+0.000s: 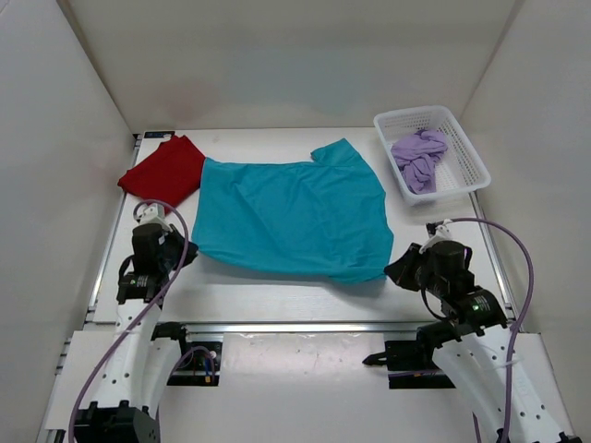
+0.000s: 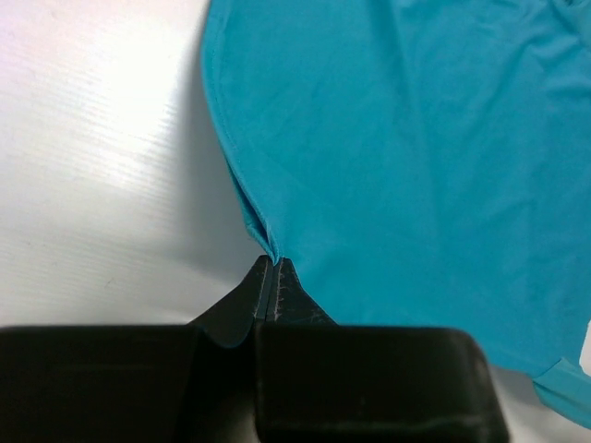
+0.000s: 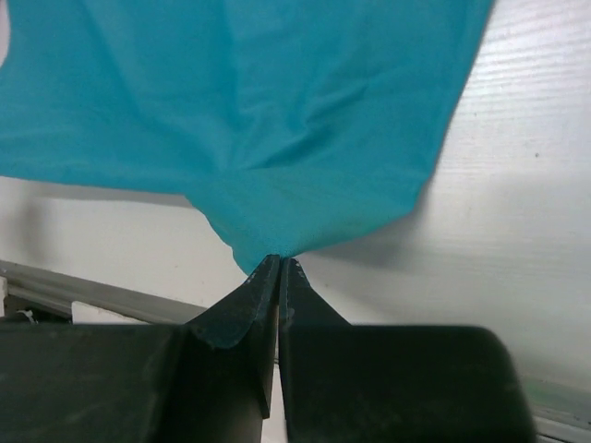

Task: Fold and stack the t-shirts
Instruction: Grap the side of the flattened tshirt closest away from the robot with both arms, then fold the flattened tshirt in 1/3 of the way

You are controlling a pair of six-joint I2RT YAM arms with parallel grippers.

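both near corners of the teal shirt pinched

the teal-blue soft cloth t-shirt (image 1: 291,217) lies spread mid-worktop (image 1: 277,295). the left gripper (image 2: 275,263) and right gripper (image 3: 280,263) each clamp a near corner, probably to lift and fold it evenly. the dark red cloth t-shirt (image 1: 164,171) lies at the far left corner. the pale lavender t-shirt (image 1: 420,157) sits crumpled in the white plastic mesh basket (image 1: 411,113) far right.

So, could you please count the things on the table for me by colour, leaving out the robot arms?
Dark red cloth t-shirt: 1
Teal-blue cloth t-shirt: 1
Pale lavender cloth t-shirt: 1
White plastic mesh basket: 1
Total: 4
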